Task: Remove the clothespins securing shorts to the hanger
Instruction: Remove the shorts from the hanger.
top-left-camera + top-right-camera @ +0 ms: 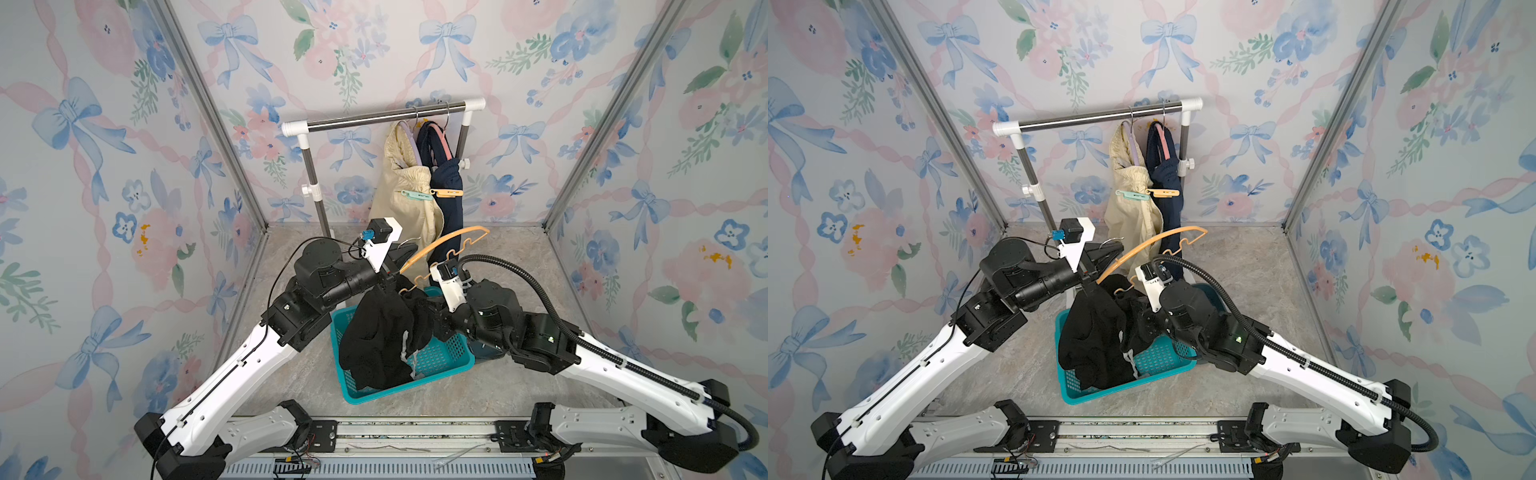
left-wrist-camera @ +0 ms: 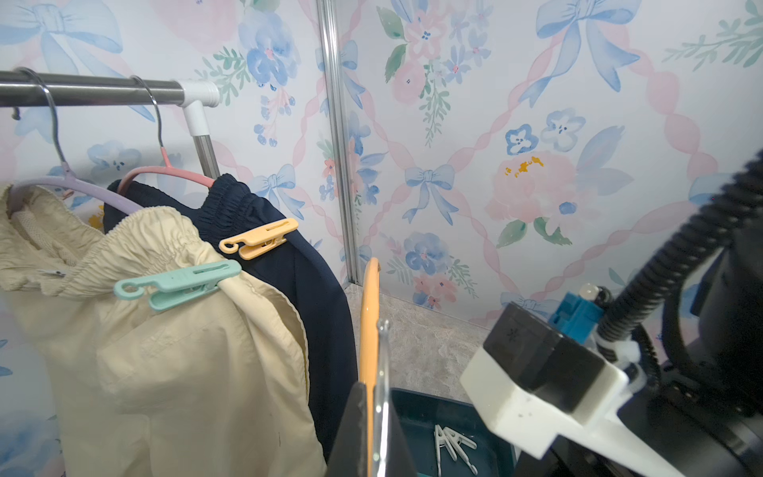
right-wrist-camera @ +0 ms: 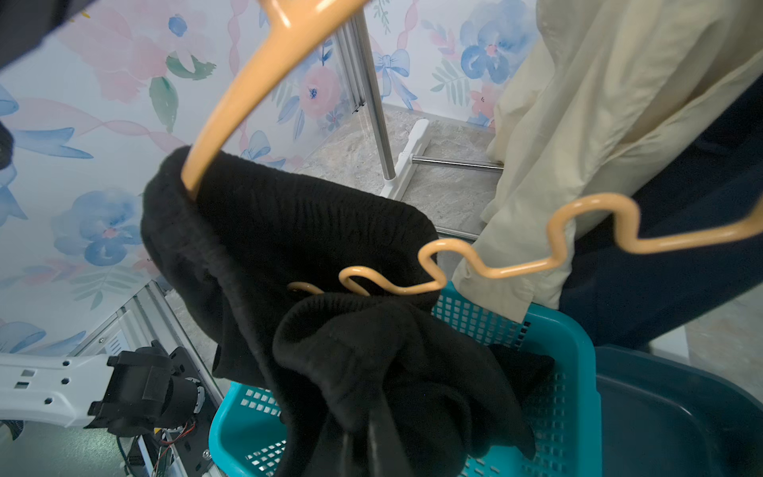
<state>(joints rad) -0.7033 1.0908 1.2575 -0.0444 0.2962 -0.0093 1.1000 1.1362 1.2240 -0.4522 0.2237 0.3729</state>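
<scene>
Status: roughly one pair of three done, as I read it.

- Rack (image 1: 382, 118): well beyond both pincers, neither near it.
- Cream shorts (image 2: 165, 351) and navy shorts (image 2: 313, 289): on the rack, far side of the left pincer (image 2: 373, 437). Both pinned, untouched.
- Black shorts (image 1: 382, 332): between the two pincers, hanging below the left one and draped into the teal basket (image 1: 440, 357) under both. No pin visible on them. One hanger arm sits inside the waistband, so not fully off.
- Orange hanger (image 1: 449, 239): left pincer is clamped tight on it near the neck, off the rack, tilted.
- Right pincer (image 3: 380, 437): closed down on a bunch of the black fabric, fingers mostly buried in it.
- Dark tray (image 2: 417, 409): well below the right arm, beside the basket; white clothespins (image 2: 454, 446) lie in it.
- Mint clothespin (image 2: 177, 285): on the cream waistband, well apart from both pincers.
- Orange clothespin (image 2: 258, 239): on the navy waistband, same.

Left to do: slide black pair free, then two pins.
</scene>
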